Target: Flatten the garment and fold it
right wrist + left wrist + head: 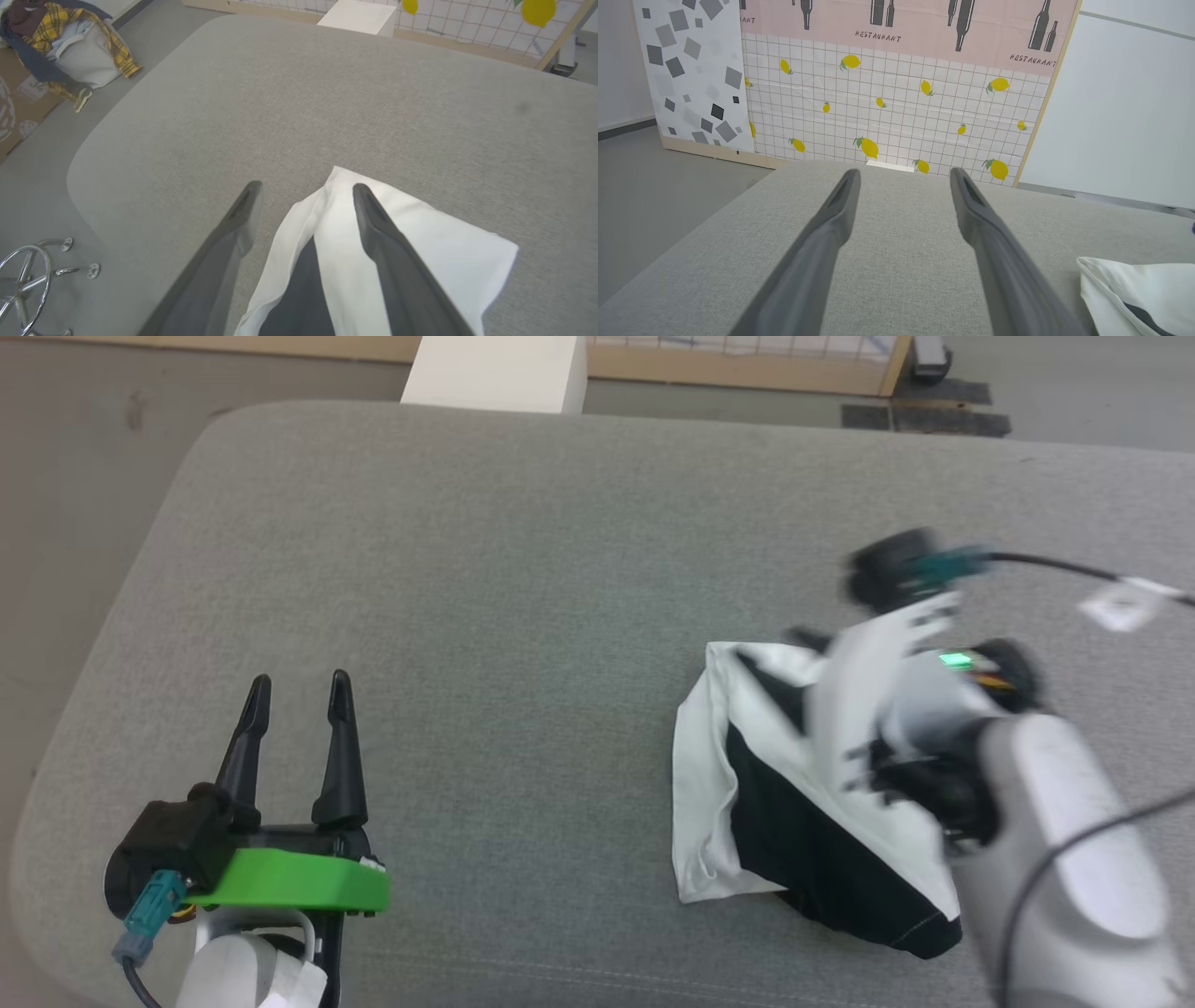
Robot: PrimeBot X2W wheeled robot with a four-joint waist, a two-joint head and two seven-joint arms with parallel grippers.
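Note:
The garment (709,775) lies crumpled in a heap on the right of the grey padded table (513,569), white cloth wrapped around black. My right gripper (306,186) is open well above it. One finger lies over the white cloth (444,238), the other over bare table, with nothing gripped. In the head view my right forearm (1055,803) is blurred and covers the heap's right side. My left gripper (299,679) stands open and empty at the near left, far from the garment. In the left wrist view the left gripper (904,171) points across bare table, with a corner of the garment (1134,289) at lower right.
A white box (495,373) stands beyond the table's far edge, before a lemon-patterned panel (901,93). On the floor to the left are a basket of clothes (74,51) and a chrome chair base (28,275). A tagged cable (1116,602) trails from my right wrist.

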